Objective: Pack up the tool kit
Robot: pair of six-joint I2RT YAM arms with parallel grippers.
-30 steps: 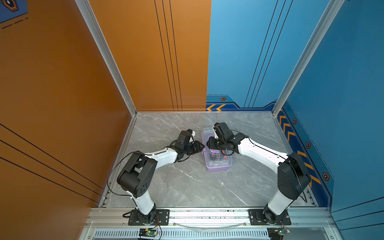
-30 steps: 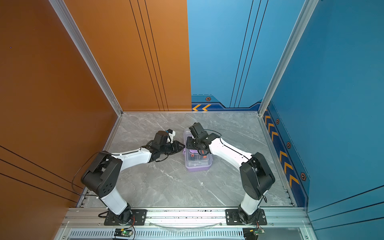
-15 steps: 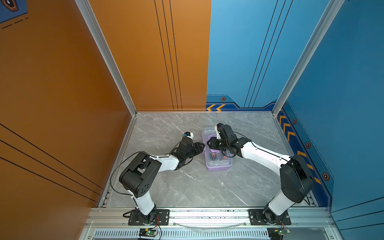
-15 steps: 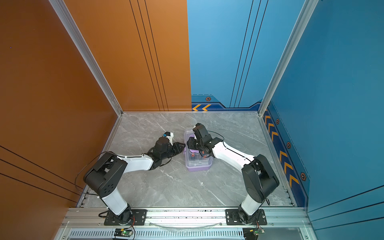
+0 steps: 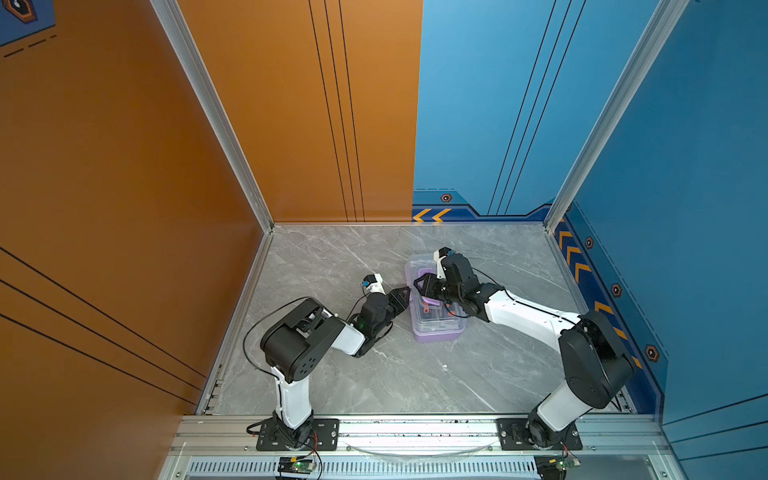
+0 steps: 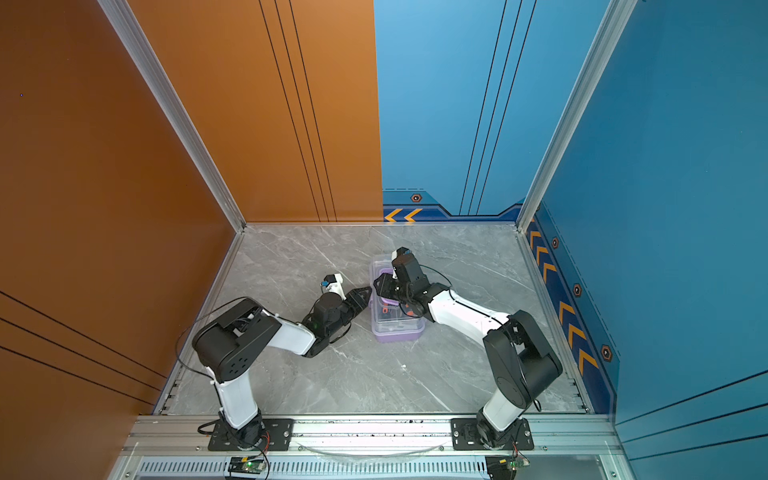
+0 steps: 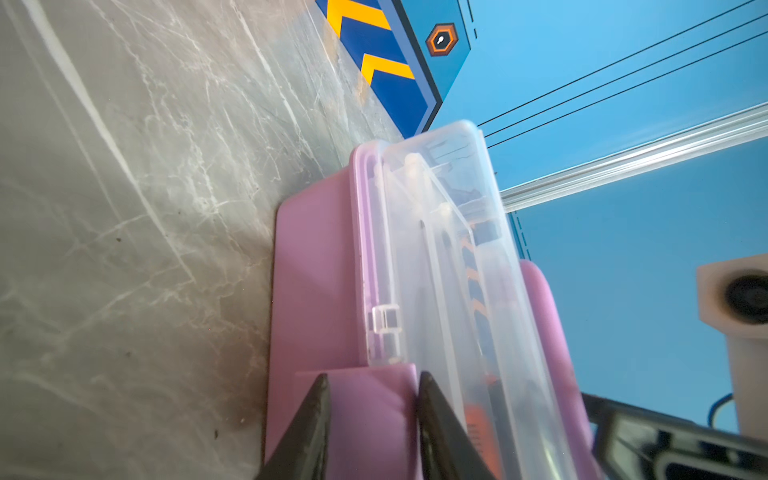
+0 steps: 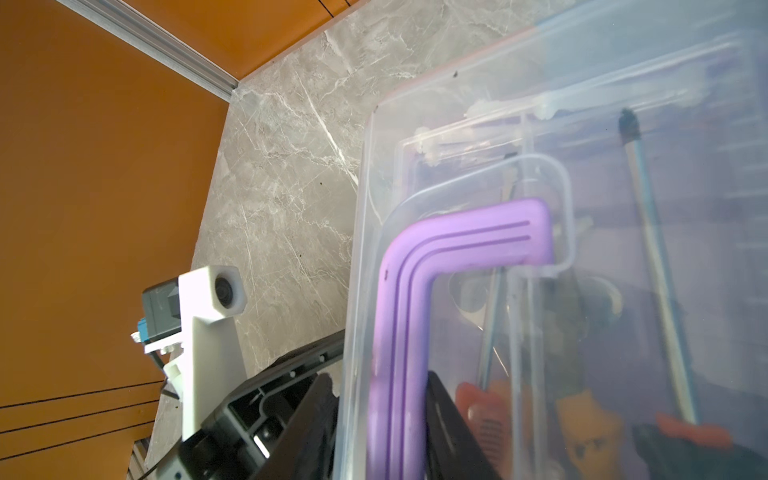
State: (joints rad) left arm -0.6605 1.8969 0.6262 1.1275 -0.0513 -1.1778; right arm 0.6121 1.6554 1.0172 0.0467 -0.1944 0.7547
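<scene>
**Both my hands at the lilac case**

In both top views the lilac case (image 5: pixel 436 332) sits on the grey marble bench (image 5: pixel 374 374) with its clear lid (image 5: pixel 417 264) lowered over the tools. My left hand (image 5: pixel 408 294) comes in low against the case's left long side. My right hand (image 5: pixel 422 286) hangs over the lid, at the purple handle (image 5: pixel 428 275), toward the far half of the case.

From my left wrist, my two dark fingers (image 7: pixel 316 424) stand on either side of a lilac latch tab (image 7: pixel 370 411) on the case's side wall, just under the lid's rim. One tip overlaps the tab and the other sits at the tab's lid-side edge. I cannot tell whether I am squeezing it or only flanking it.

From my right wrist, the handle (bent like an elbow) lies on the lid between my fingers (image 8: pixel 451 432). That finger rests against the handle. Its partner sits out past the lid's edge, with a strip of clear plastic between it and the handle, so I cannot tell whether my grip is clenched.

Through the lid I see a red grip (image 8: pixel 482 411), an orange grip (image 8: pixel 590 432) and slim steel shafts (image 8: pixel 660 291), all blurred. My left arm's white camera mount (image 8: pixel 212 299) stands just beside the case.
</scene>
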